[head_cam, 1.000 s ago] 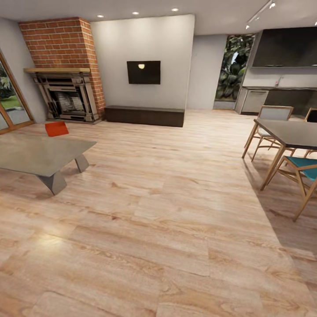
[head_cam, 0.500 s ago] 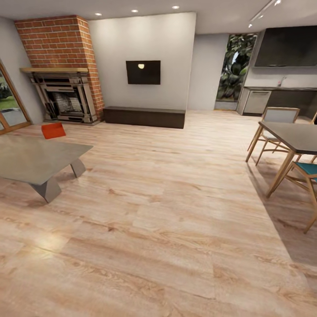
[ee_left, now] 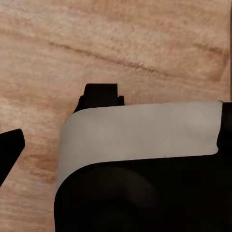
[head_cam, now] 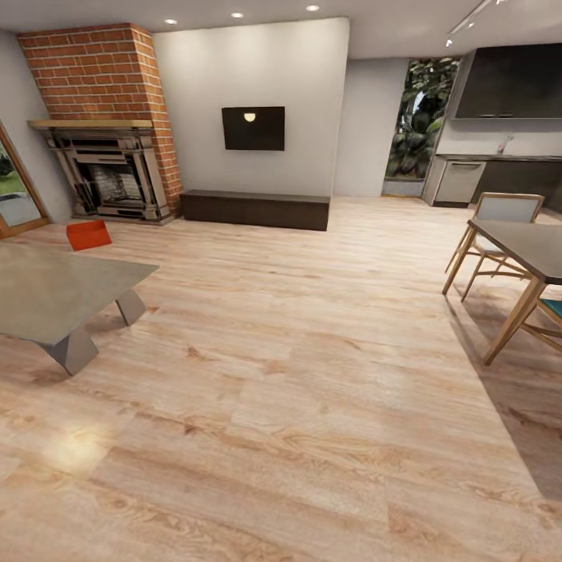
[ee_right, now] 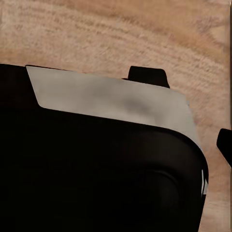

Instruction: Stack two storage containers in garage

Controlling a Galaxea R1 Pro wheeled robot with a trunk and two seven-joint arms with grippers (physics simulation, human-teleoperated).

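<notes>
One orange-red storage container (head_cam: pixel 87 234) lies on the light wood-plank flooring of the living room, in front of the red-brick fireplace (head_cam: pixel 109 168) and behind the far corner of the low grey table (head_cam: pixel 55 289). It is several metres off at the left of the head view. In the left wrist view a black fingertip (ee_left: pixel 9 150) of my left gripper (ee_left: pixel 116 145) shows at the picture's edge, above wood planks and my own grey-and-black body. A black fingertip (ee_right: pixel 225 145) of my right gripper (ee_right: pixel 116 145) sits at the edge likewise. Both grippers hold nothing.
A long low dark-brown cabinet (head_cam: pixel 254 208) stands under the black wall TV (head_cam: pixel 253 128). A dining table (head_cam: pixel 523 246) with wooden chairs (head_cam: pixel 499 222) stands at the right. Wide wood floor (head_cam: pixel 297 375) stretches ahead between the two tables.
The whole head view has shifted: the camera has moved forward, so both tables have slid toward the picture's edges. The storage container has not moved on the floor.
</notes>
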